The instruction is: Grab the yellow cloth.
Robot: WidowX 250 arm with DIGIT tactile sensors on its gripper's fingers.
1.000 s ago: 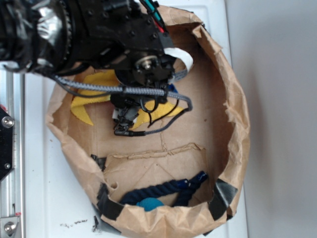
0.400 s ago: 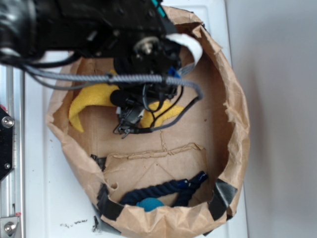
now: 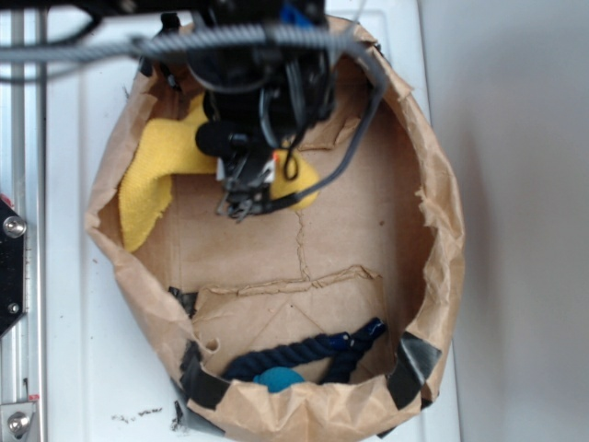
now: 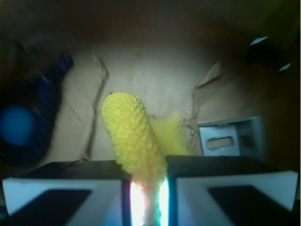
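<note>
One tool (image 4: 148, 176) clamps a fold of the soft, limp yellow cloth (image 3: 152, 175), upper left inside the paper bag (image 3: 442, 258).

Bright yellow cloth (image 3: 152, 175), brown paper bag (image 3: 433, 239).

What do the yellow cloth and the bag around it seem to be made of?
The yellow cloth looks like soft woven or knit fabric: nubby bumps, matte, bunched into a rounded roll in the gripper. The bag looks like brown kraft paper: creased, torn rim, dull finish.
</note>
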